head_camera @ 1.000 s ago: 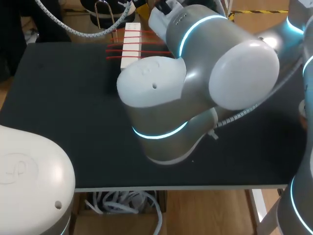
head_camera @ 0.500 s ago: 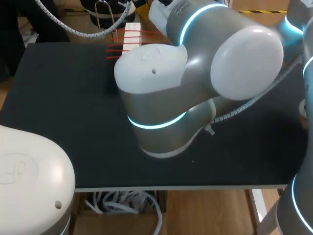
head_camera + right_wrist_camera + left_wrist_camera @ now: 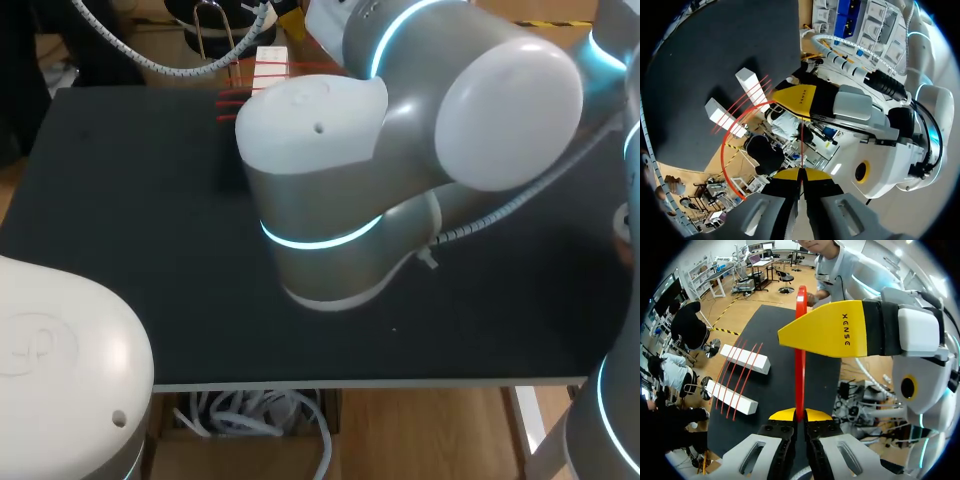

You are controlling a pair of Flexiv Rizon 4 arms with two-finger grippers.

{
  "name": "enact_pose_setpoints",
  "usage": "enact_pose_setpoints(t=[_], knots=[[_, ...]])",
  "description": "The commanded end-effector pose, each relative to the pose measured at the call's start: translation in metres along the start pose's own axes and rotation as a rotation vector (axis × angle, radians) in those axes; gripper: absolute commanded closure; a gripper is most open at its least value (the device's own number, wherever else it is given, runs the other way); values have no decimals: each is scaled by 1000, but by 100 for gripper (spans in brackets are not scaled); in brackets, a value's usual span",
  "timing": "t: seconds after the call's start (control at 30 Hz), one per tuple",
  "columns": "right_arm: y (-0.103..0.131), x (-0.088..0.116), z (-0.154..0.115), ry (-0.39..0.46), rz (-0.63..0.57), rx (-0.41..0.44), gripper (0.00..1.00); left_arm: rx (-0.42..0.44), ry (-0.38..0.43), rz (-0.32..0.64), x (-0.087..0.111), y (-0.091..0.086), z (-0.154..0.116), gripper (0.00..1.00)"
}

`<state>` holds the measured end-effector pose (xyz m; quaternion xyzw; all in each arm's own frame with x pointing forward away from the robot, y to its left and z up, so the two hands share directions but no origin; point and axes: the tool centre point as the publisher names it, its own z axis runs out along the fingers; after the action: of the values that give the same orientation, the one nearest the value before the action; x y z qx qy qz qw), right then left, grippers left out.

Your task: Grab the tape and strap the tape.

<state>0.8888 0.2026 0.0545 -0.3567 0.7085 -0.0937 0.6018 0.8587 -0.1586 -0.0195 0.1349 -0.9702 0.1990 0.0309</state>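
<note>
**A:** Where is the tape?

**B:** The tape (image 3: 800,375) is up in the air, off the surface (image 3: 130,220). It is a thin red strip. The left tool (image 3: 800,416) has its yellow tips pinched together on it, and from there the strip runs straight ahead past the other arm's yellow finger.

**A:** And the right tool?

**B:** The right tool (image 3: 800,174) is narrowed to the same pinch on the tape. In its wrist view one stretch goes straight ahead to the left tool's yellow finger. Another stretch bows out to one side in a wide arc.

**A:** How much room is there around them?

**B:** From above, the right arm (image 3: 400,150) hangs its elbow over the middle of the surface and hides both tools. The left half is open dark top right out to its edge, and so is the strip along the near edge. The left arm (image 3: 60,370) shows only a white cap at the near left corner, outside the edge.

**A:** Anything close to the tape?

**B:** Two white blocks (image 3: 746,359) lie parallel with a gap between them, and red strands (image 3: 737,380) are stretched across both. They sit down on the surface, well apart from the tape and off to one side of it. From above they are by the far edge. Only one block shows there, and the other is probably behind the elbow.
</note>
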Motion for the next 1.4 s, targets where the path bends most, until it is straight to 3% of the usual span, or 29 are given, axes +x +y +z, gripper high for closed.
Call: enact_pose_setpoints(t=[0.03,0.63,1.4], knots=[[-8,4,1,-8,-9,-12,100,-1,0,0,0,0,0,100],[-7,24,4,-23,-70,-13,100,-1,0,0,0,0,0,100],[4,19,-7,-25,-63,-35,100,-1,0,0,0,0,0,100]])
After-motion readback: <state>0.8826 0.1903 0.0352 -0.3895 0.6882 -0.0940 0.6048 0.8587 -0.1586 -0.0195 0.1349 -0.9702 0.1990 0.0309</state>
